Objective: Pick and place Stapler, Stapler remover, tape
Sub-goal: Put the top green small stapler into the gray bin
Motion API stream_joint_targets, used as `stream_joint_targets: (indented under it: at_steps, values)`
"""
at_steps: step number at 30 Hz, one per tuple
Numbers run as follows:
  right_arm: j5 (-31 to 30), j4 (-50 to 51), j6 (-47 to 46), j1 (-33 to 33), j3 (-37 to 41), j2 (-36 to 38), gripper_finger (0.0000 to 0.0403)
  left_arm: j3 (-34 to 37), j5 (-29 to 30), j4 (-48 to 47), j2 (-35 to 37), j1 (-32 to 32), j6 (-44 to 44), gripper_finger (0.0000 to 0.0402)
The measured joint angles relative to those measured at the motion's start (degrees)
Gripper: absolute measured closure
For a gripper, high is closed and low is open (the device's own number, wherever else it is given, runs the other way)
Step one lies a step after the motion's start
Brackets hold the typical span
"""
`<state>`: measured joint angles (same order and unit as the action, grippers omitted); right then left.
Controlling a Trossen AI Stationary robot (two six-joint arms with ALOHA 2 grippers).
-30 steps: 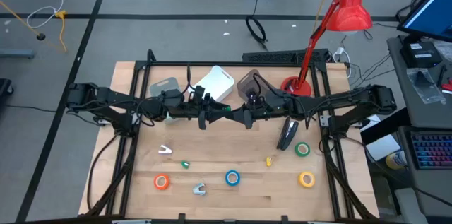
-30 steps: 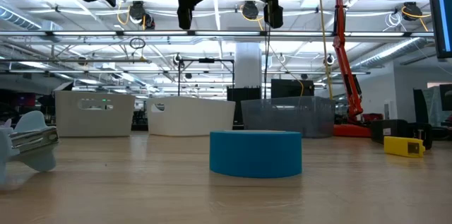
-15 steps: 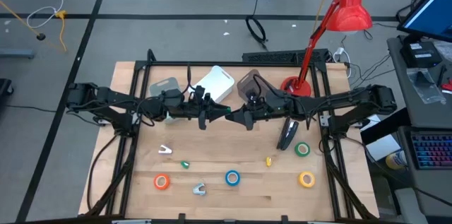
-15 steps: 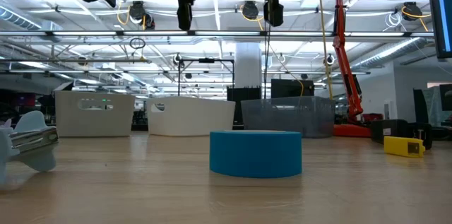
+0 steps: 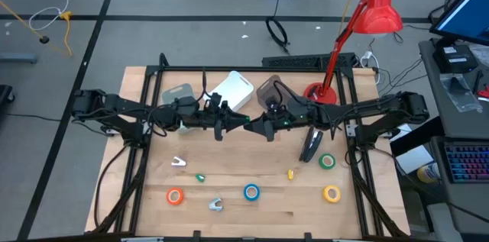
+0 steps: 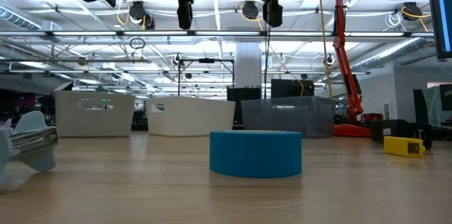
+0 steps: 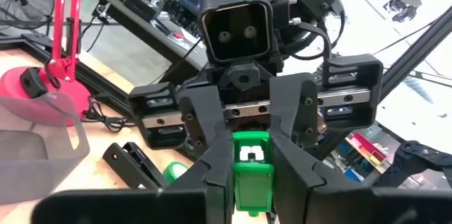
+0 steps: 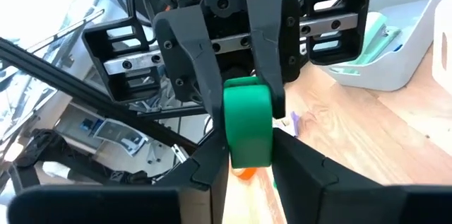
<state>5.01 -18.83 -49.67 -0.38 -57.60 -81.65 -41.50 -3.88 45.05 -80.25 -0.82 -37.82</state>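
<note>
Bright, even overhead light fills the room, ceiling fixtures (image 6: 134, 13) glaring in the low view while near foreground objects blur.
</note>
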Motion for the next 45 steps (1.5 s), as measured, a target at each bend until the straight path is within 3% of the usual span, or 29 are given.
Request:
stream_joint_targets:
  at_steps: [9, 16, 24, 27, 31, 36, 45]
  values:
    - [1.5, 0.0, 3.8, 0.0, 0.0, 0.0, 0.0256, 0.0, -0.6, 1.0, 0.0, 0.2, 0.1, 0.0341]
    - [7.9, 1.6, 4.3, -0.1, 0.0, -0.1, 0.0226, 0.0, -0.6, 1.6, 0.0, 0.1, 0.3, 0.0341]
    - [14.7, 9.5, 5.3, -0.1, 0.0, -0.1, 0.0221, 0.0, -1.1, -0.5, 0.0, -2.1, 1.4, 0.0342]
    - [14.5, 16.0, 7.9, 0.0, 0.0, -0.1, 0.0228, 0.0, -1.8, -3.1, 0.8, -3.5, 1.5, 0.0342]
    - [11.1, 22.4, 12.2, 0.2, 0.0, 0.9, 0.0236, -0.1, -2.2, -9.4, 2.2, -4.9, 1.4, 0.0342]
    - [2.5, 28.2, 18.7, 1.1, 0.9, 5.4, 0.0242, 0.0, -0.7, -19.6, 5.6, -6.5, 1.4, 0.0343]
    - [-7.5, 27.0, 20.4, 1.6, 14.8, 23.6, 0.0243, 0.1, 8.2, -41.7, 13.5, -9.6, 1.1, 0.0343]
